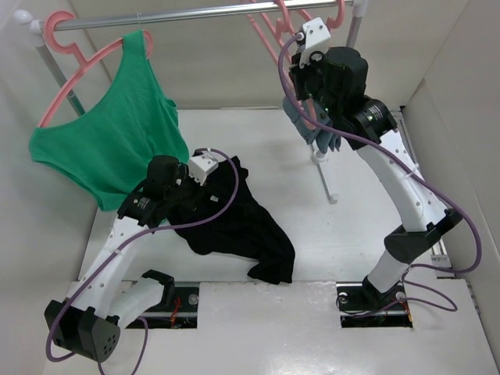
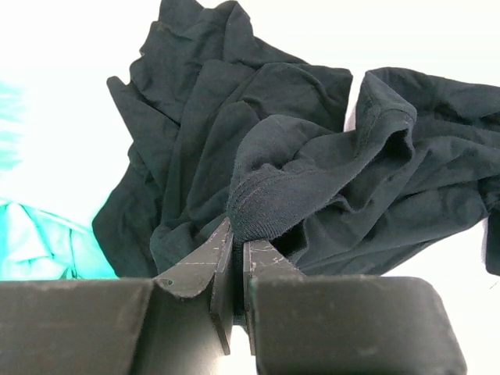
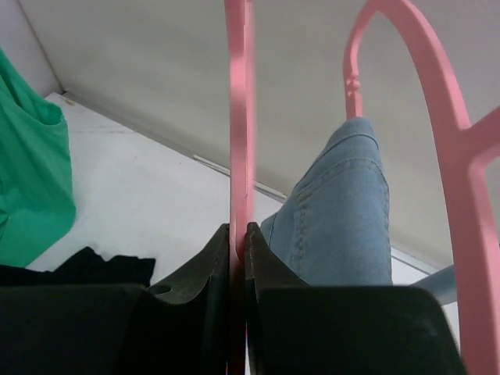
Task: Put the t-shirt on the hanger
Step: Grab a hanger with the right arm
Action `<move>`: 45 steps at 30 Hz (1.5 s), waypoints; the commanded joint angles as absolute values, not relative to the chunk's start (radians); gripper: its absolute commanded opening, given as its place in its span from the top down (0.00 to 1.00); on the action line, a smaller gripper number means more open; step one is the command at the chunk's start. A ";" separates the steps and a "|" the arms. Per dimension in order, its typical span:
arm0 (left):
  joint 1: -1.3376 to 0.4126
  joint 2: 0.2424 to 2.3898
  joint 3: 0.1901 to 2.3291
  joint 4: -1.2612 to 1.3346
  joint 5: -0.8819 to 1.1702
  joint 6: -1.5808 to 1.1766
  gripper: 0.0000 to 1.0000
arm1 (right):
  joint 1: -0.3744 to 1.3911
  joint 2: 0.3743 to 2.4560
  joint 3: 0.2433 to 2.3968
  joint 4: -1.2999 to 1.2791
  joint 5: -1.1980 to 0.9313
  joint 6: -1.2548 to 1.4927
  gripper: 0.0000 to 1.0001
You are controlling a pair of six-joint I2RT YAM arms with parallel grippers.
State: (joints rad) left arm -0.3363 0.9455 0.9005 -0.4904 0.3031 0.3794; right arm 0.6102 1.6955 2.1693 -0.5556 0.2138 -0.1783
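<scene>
The left gripper (image 2: 234, 236) pinches a bunched t-shirt (image 2: 312, 156) fold; the right gripper (image 3: 238, 234) clamps the hanger (image 3: 241, 117), its top cut off

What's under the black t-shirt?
White table shows around the t-shirt; the left hand pinches one fold. Whatever lies beneath the crumpled fabric is covered.

We count three garments: one black t-shirt (image 1: 234, 223) on the desk (image 1: 266, 156), one green tank top (image 1: 109, 148) at the far left and one denim garment (image 3: 344, 226) at the far right. There are three pink hangers under one rail (image 1: 195, 14): the tank-top hanger (image 1: 70, 86), the denim hanger (image 3: 476, 234) and one bare hanger (image 3: 240, 117). At the near edge we count two arms, the left arm (image 1: 109, 250) and the right arm (image 1: 398, 180), each with one pincer: left pincer (image 2: 234, 242), right pincer (image 3: 238, 234).
</scene>
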 commanded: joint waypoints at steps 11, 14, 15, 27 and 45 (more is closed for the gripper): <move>-0.333 0.939 0.977 -0.488 0.321 0.365 1.00 | 0.630 1.556 2.145 -0.454 0.055 -0.198 1.00; -0.333 0.948 0.986 -0.488 0.330 0.356 1.00 | 0.679 1.520 2.126 -0.445 0.040 -0.207 1.00; -0.333 0.948 0.986 -0.488 0.330 0.356 1.00 | 0.690 1.510 2.114 -0.445 0.031 -0.207 1.00; -0.333 1.005 1.051 -0.488 0.339 0.319 1.00 | 0.851 1.111 1.504 -0.551 0.054 -0.126 1.00; -0.333 1.161 1.157 -0.463 0.176 0.311 1.00 | 0.983 0.788 1.167 -0.805 0.014 0.100 1.00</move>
State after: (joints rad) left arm -0.3363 1.1606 1.1019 -0.5045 0.2157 0.3119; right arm 0.9768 0.8162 1.1370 -0.8001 0.0456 0.0727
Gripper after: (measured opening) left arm 0.025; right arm 0.122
